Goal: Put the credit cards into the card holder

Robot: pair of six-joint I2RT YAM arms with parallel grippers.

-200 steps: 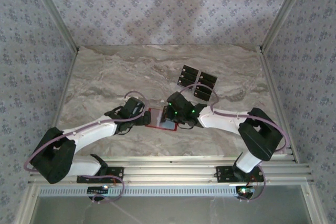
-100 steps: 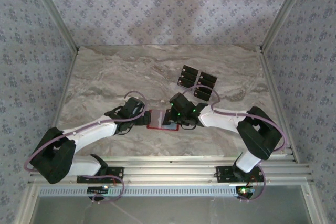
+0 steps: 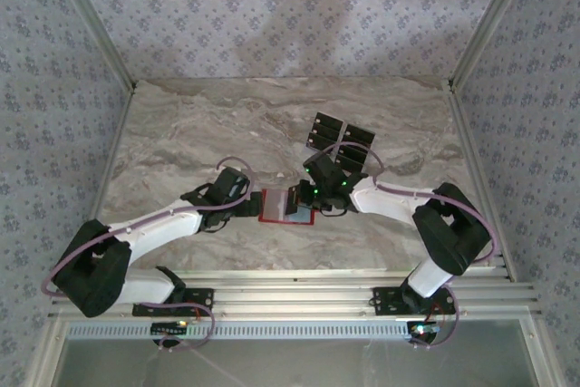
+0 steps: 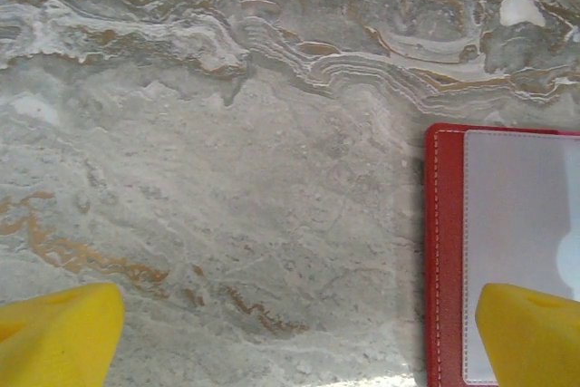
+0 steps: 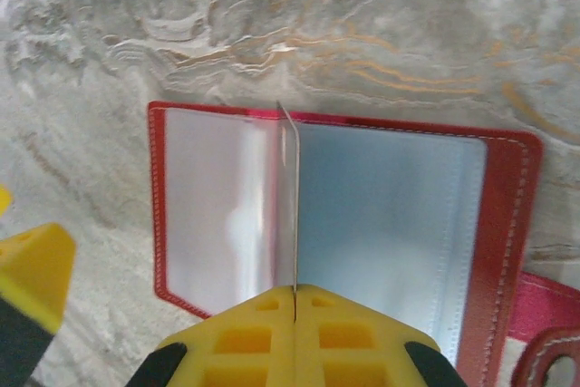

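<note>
The right gripper (image 5: pixel 294 304) has swung toward the far side; its fingers are pressed together on a thin leaf (image 5: pixel 291 197) standing edge-on over the middle of the open wallet (image 5: pixel 390 224); the left gripper (image 4: pixel 290 342) is spread wide, one fingertip (image 4: pixel 530 333) over the wallet's red edge; better to pin that edge and keep the leaf upright; cards (image 3: pixel 326 124) lie just beyond; the table (image 3: pixel 181 133) gives room leftward.

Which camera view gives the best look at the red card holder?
The right wrist view: the card holder lies open there, with both pale pockets and the red border plain to see. The top external view shows it small, from far above. The left wrist view catches one red edge and part of a pocket.
</note>
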